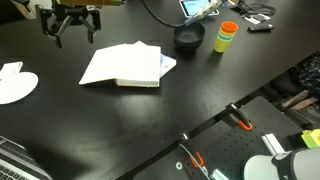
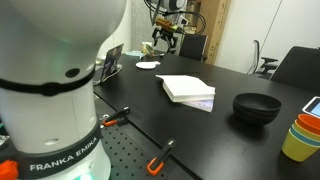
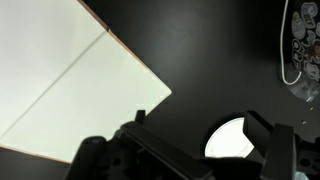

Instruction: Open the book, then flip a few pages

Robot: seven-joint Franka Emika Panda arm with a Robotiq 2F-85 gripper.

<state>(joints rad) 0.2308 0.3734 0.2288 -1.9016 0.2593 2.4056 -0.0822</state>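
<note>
The book [image 1: 125,66] lies on the black table with white pages facing up. One leaf is spread flat to the side of the thick page block. It also shows in an exterior view [image 2: 188,90] and at the upper left of the wrist view [image 3: 70,80], where a thin reddish edge runs along it. My gripper [image 1: 75,20] hangs above the table's far end, away from the book, near the flat white round disc [image 1: 15,85]. In the wrist view the gripper [image 3: 200,125] is open and empty, with the disc [image 3: 235,140] below it.
A black bowl [image 1: 188,38] and a stack of coloured cups [image 1: 227,37] stand beyond the book; both also show in an exterior view, the bowl [image 2: 257,107] and the cups [image 2: 303,135]. Orange clamps [image 1: 240,122] grip the table's edge. A laptop [image 1: 198,8] lies at the front left, and cables lie at the back.
</note>
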